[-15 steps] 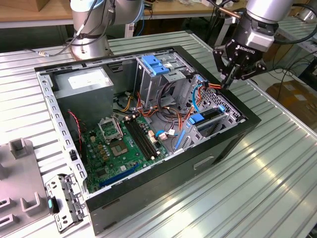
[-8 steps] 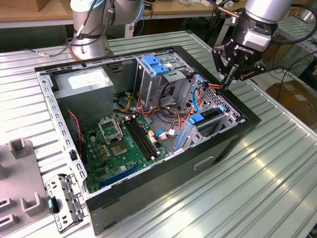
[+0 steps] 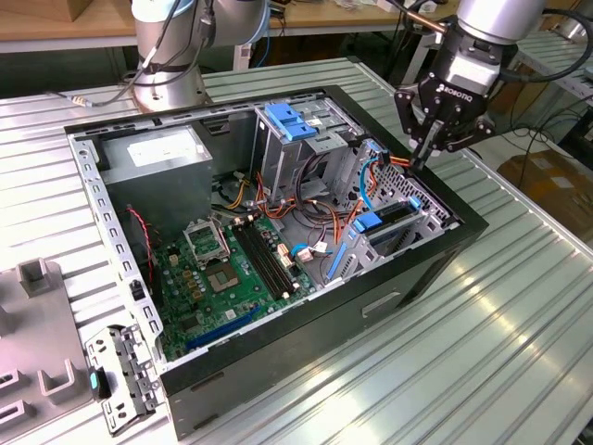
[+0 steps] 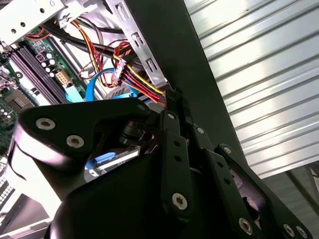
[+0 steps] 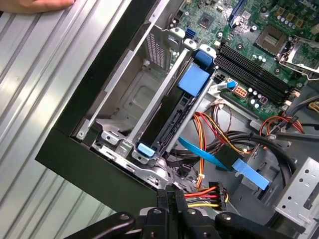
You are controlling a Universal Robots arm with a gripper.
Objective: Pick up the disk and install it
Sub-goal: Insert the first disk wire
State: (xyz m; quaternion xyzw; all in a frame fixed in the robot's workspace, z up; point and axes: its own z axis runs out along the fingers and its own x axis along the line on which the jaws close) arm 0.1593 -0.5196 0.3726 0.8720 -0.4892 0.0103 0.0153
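Note:
The disk (image 3: 393, 215), a dark flat drive with bright blue rails, lies in a slot of the metal drive cage (image 3: 422, 222) at the open computer case's corner, on the exterior view's right. In the first wrist view the disk (image 5: 167, 117) sits between the cage's rails, a blue tab showing at each end. My gripper (image 3: 419, 163) hangs just above the case's edge beside the cage, a little apart from the disk. Its fingers (image 5: 163, 196) are closed on a bundle of red, yellow and black wires (image 5: 204, 191). The second wrist view has the gripper (image 4: 172, 95) closed on the same wires.
The open case (image 3: 278, 362) holds a green motherboard (image 3: 232, 269), a grey power supply (image 3: 153, 153), a light blue latch plate (image 3: 289, 120) and loose blue and orange cables. A person's hand (image 5: 35, 4) rests on the slatted table (image 3: 500, 343). Grey fixtures (image 3: 37, 334) stand at the exterior view's left.

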